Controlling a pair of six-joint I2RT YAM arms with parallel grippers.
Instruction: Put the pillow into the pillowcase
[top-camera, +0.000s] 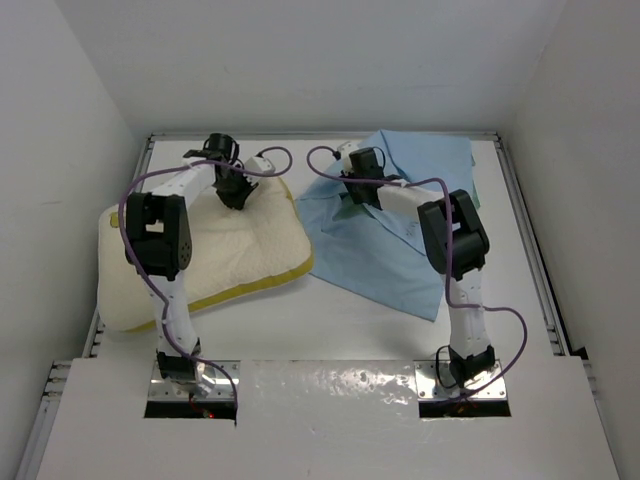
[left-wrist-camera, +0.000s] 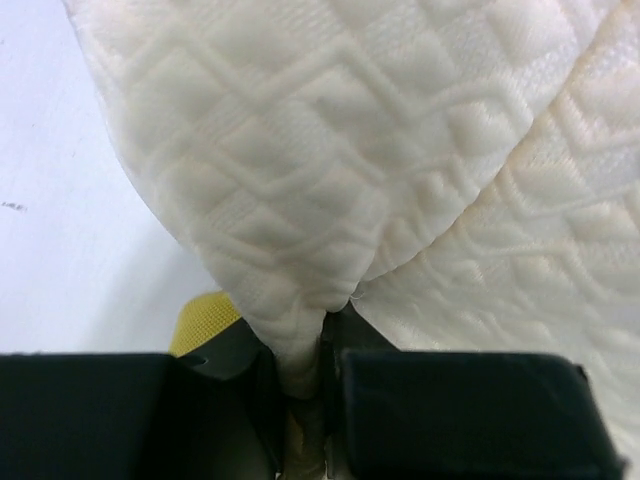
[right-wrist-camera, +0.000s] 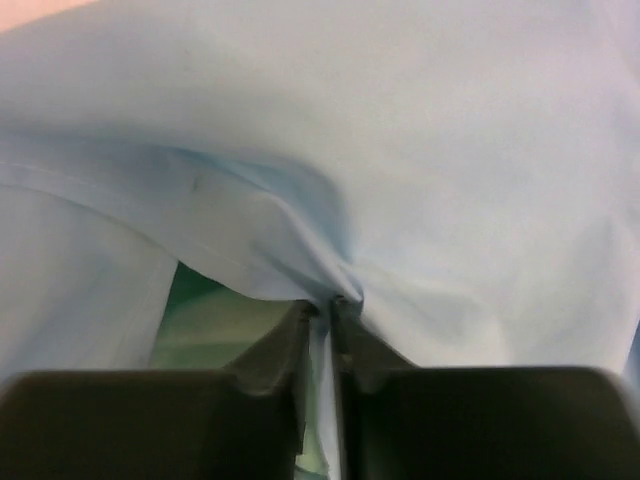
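While the left gripper pinches a fold of the plump cream-white quilted pillow, its length trailing front-left from those fingers, the right gripper clamps the thin light-blue fabric pillowcase just to their right.

No text, label, brand, number or sign can be read in any view, not on any surface that shows.
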